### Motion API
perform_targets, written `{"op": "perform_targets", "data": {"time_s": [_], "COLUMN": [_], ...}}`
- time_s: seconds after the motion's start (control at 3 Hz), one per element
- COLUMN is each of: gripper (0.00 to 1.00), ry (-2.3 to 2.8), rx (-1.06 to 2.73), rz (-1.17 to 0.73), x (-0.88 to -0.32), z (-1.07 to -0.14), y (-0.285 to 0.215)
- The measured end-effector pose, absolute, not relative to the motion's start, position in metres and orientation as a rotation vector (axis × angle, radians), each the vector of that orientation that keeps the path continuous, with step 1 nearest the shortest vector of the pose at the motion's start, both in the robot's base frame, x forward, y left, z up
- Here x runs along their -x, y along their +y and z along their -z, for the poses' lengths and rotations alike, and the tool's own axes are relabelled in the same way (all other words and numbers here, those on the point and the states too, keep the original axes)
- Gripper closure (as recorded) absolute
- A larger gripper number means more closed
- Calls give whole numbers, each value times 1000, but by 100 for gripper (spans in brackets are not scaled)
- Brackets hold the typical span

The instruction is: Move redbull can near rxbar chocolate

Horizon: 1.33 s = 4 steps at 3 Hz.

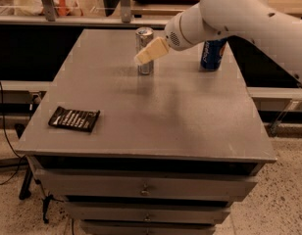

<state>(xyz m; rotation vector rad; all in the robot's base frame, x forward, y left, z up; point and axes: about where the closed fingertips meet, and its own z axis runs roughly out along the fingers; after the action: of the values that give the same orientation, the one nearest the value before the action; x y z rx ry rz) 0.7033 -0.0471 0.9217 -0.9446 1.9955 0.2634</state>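
Currently arm slants down-left, hand (150, 51) at redbull can (145, 67), seemingly touching; grip state unclear.

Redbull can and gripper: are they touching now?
Cannot tell. In the camera view the gripper lies across the redbull can's front; neither contact nor gap shows.

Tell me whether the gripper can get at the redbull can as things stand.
Probably yes. The gripper is right at the redbull can, nothing stands between them, and the Pepsi can sits well apart.
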Motion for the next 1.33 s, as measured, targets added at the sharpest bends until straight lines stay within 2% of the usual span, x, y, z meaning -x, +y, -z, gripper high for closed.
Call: {"op": "perform_targets", "data": {"time_s": [0.33, 0.67, 1.33], "gripper": [0, 17, 64], "ry": [2001, 2002, 2009], "rx": [950, 952, 966], "rz": [-293, -310, -326], "x": [-722, -732, -740], "z": [-913, -907, -903], "y": [-35, -29, -28]}}
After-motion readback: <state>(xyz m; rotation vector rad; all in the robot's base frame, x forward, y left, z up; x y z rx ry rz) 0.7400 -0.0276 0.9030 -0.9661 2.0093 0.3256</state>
